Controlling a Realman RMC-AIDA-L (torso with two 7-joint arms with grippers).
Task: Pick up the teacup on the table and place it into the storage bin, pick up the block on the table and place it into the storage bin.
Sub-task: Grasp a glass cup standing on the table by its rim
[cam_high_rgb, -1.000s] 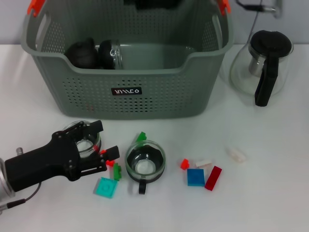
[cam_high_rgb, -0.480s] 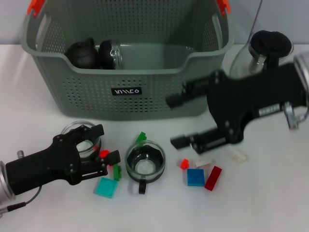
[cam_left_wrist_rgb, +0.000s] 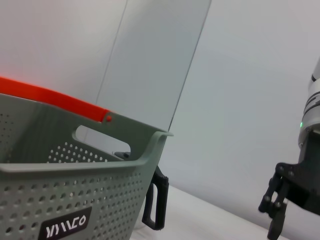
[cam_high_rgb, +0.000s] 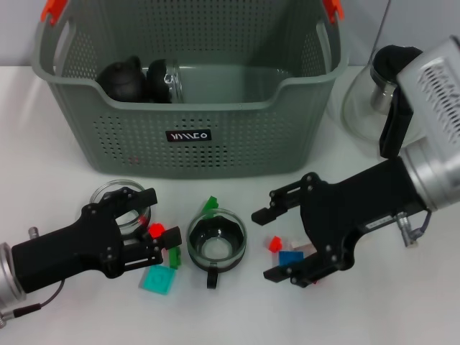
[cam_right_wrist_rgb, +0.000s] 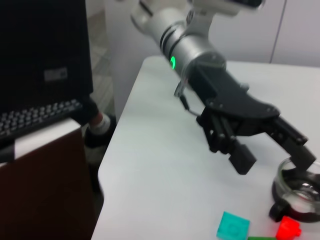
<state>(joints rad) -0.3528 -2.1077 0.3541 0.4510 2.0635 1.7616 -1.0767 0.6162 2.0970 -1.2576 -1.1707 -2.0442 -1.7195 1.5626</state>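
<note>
The grey-green storage bin (cam_high_rgb: 194, 136) stands at the back, its perforated wall (cam_left_wrist_rgb: 60, 200) also in the left wrist view. One glass teacup (cam_high_rgb: 115, 198) lies partly under my left gripper (cam_high_rgb: 157, 215), which is open around its right side; the right wrist view shows that gripper (cam_right_wrist_rgb: 272, 155) above this teacup (cam_right_wrist_rgb: 300, 192). A second teacup (cam_high_rgb: 216, 244) with a black handle sits mid-table. My right gripper (cam_high_rgb: 267, 244) is open over a red block (cam_high_rgb: 274, 244) and a blue block (cam_high_rgb: 291, 257). Red (cam_high_rgb: 156, 230), green (cam_high_rgb: 174, 257) and teal (cam_high_rgb: 157, 279) blocks lie by the left gripper.
A glass teapot (cam_high_rgb: 388, 93) with a black handle stands at the back right. Dark items and a glass cup (cam_high_rgb: 164, 79) lie inside the bin. Another green block (cam_high_rgb: 210, 204) sits behind the middle teacup. A table edge and a keyboard (cam_right_wrist_rgb: 40, 117) appear beyond the left arm.
My right arm came into view, then dropped from in front of the bin to low over the red and blue blocks. The left gripper shifted only slightly.
</note>
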